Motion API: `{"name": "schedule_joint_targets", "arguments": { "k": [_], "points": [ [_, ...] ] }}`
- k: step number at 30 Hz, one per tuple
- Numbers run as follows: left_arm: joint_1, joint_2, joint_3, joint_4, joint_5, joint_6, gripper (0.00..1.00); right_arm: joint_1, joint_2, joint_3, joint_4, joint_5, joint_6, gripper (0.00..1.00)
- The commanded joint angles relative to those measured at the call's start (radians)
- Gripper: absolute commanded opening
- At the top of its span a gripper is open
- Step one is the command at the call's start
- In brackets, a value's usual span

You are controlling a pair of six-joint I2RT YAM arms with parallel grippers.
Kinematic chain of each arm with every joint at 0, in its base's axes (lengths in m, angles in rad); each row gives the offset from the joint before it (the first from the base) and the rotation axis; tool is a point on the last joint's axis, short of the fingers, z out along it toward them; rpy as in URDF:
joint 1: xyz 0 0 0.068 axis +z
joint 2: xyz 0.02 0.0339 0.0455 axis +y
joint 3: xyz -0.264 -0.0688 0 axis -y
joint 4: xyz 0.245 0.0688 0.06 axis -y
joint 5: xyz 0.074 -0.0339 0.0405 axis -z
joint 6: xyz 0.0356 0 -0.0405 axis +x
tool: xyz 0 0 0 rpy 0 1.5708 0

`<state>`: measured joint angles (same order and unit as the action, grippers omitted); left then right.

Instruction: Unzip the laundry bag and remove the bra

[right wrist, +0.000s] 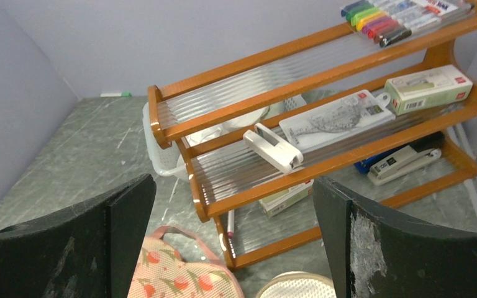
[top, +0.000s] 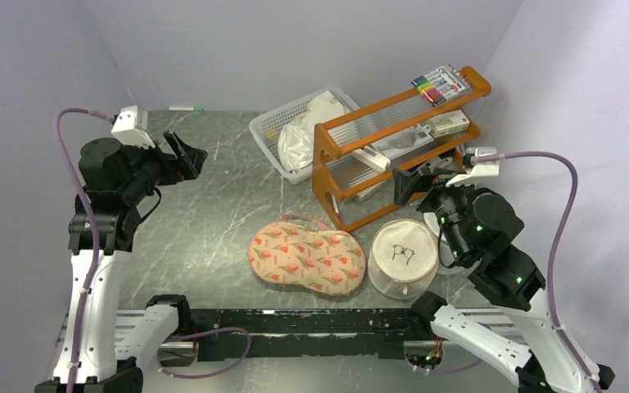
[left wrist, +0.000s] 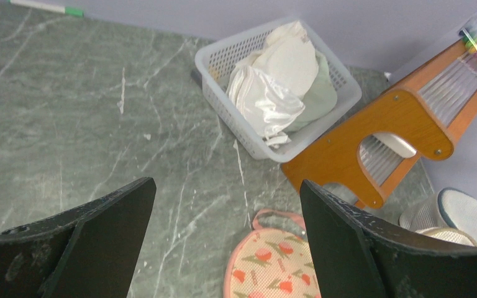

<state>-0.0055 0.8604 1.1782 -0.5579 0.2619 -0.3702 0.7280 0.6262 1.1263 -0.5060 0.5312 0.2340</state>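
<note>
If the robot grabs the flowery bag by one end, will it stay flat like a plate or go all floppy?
Probably floppy: the laundry bag looks like soft fabric lying flat, so its free end would likely droop. It seems light, being thin. Pushed, it should slide or wrinkle on the table, not roll.

I get my top view from above and behind the near edge, looking down over the whole surface (top: 213,213). The left wrist view sits high at 10 o'clock and faces about 1, across the white basket (left wrist: 233,115) to the wooden rack (left wrist: 348,158). The right wrist view sits at 3 o'clock, close against the rack, facing about 11. Both wrist views catch the laundry bag (left wrist: 267,267) at their bottom edge
</note>
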Motion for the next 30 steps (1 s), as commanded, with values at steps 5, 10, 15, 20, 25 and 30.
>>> {"name": "schedule_joint_targets", "arguments": {
  "k": [5, 10, 15, 20, 25, 30],
  "points": [
    [0.015, 0.057, -0.115, -0.108, 0.114, -0.025, 0.99, -0.018, 0.011, -0.058, -0.045, -0.033, 0.136, 1.00],
    [0.017, 0.124, -0.201, -0.140, 0.172, -0.021, 0.99, -0.020, 0.051, -0.089, -0.059, -0.126, 0.155, 1.00],
    [0.015, 0.168, -0.298, -0.141, 0.248, -0.023, 0.99, -0.021, 0.089, -0.112, -0.074, -0.167, 0.171, 1.00],
    [-0.013, 0.198, -0.295, -0.177, 0.226, -0.020, 0.99, -0.023, 0.099, -0.164, -0.063, -0.203, 0.182, 1.00],
    [-0.028, 0.177, -0.287, -0.179, 0.183, -0.010, 1.00, -0.023, 0.095, -0.208, -0.083, -0.190, 0.205, 1.00],
    [-0.029, 0.134, -0.288, -0.131, 0.163, -0.018, 1.00, -0.021, 0.117, -0.255, -0.001, -0.507, 0.113, 1.00]
  ]
}}
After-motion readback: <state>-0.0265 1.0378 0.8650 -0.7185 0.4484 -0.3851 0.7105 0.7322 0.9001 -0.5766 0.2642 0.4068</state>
